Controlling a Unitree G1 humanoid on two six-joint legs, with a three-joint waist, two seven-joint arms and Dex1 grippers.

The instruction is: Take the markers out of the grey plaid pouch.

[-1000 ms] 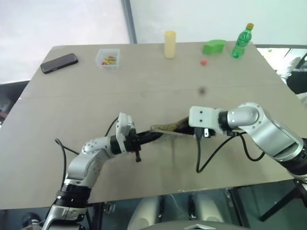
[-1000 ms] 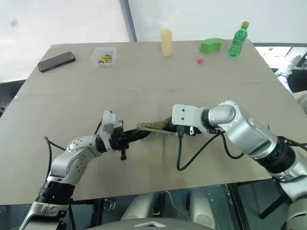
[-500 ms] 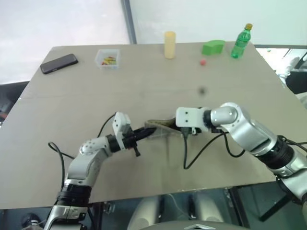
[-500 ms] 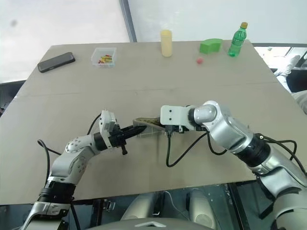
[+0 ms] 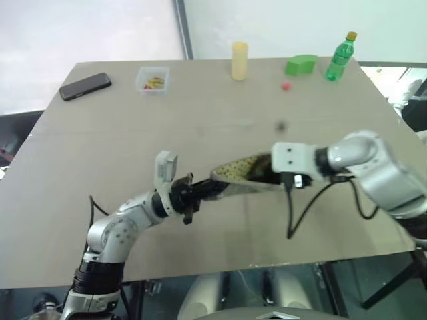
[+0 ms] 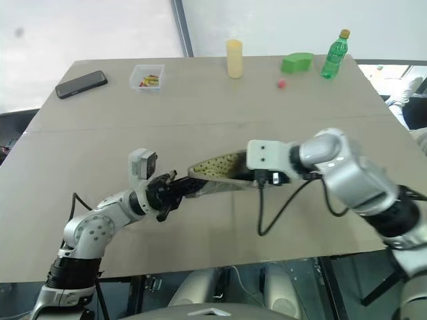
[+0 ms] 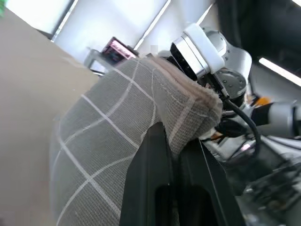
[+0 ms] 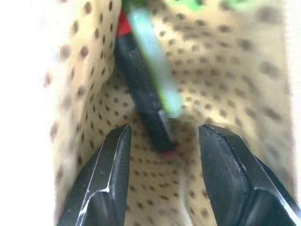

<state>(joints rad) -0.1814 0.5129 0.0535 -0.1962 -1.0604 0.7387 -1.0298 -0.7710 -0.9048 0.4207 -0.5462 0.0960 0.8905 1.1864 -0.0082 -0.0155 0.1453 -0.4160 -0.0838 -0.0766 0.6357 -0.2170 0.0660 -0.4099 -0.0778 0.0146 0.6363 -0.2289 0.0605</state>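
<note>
The grey plaid pouch [image 5: 235,179] hangs above the table between my two grippers, its mouth gaping and the olive-yellow dotted lining showing. My left gripper [image 7: 171,141] is shut on the pouch's grey fabric edge at its left end. My right gripper [image 8: 164,129] is open and reaches into the pouch mouth from the right. Inside lie the markers: a dark-barrelled one [image 8: 141,87] with a red cap, and a pale one [image 8: 151,49] with green on it across it. The dark marker's near end sits between my right fingers [image 8: 110,165] without touching either.
Along the table's far edge stand a black phone [image 5: 85,86], a clear box [image 5: 152,81] of small coloured bits, a yellow cylinder [image 5: 239,61], a green block [image 5: 300,65], a small red ball [image 5: 285,85] and a green bottle [image 5: 338,57]. A black cable loops under my right wrist.
Both hands have risen, lifting the pouch higher. Its mouth gapes wider, showing more lining. My left wrist has rolled, and the right hand has shifted right.
</note>
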